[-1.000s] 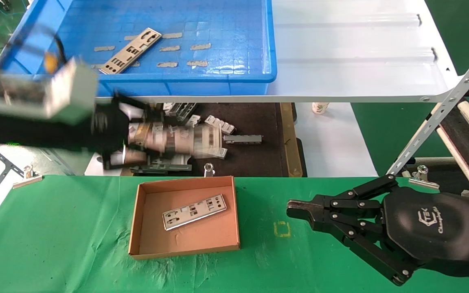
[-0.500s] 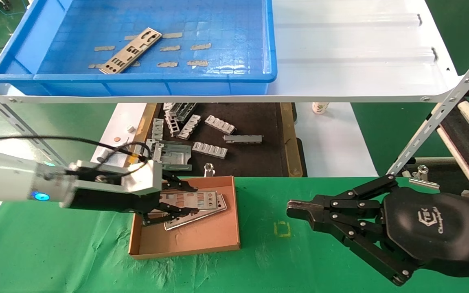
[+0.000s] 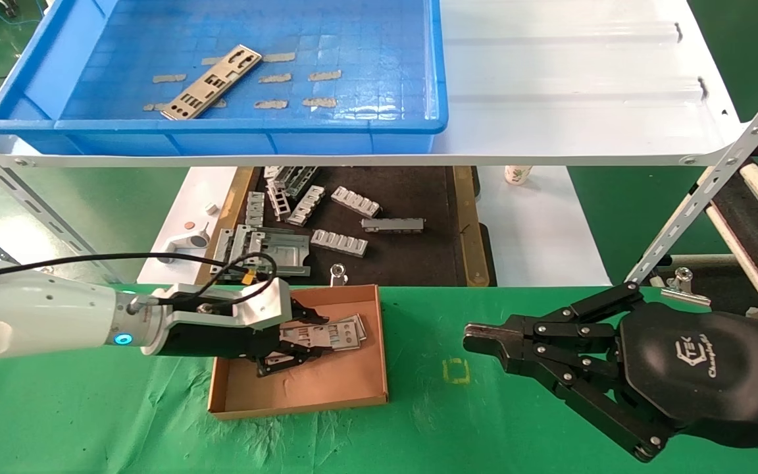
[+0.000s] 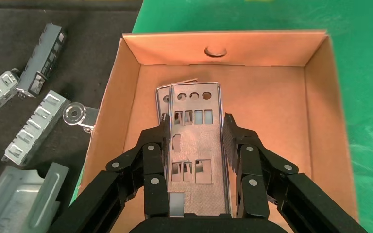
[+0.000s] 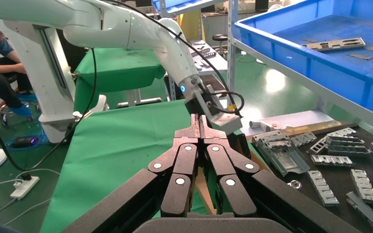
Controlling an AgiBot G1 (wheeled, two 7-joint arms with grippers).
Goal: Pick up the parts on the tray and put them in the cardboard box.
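My left gripper reaches into the cardboard box and is shut on a silver plate, its fingers on the plate's two long edges. In the left wrist view the gripper holds this plate low over a second plate lying on the floor of the box. One more plate lies in the blue tray on the shelf. My right gripper is shut and empty, parked over the green cloth right of the box; its closed fingertips show in the right wrist view.
A black tray with grey ribbed brackets sits behind the box under the white shelf. A slanted metal strut stands at the right. Green cloth covers the near table.
My left gripper has carried the plate from above the black tray down into the cardboard box and now holds it low over the plate lying there. The right arm has not moved.
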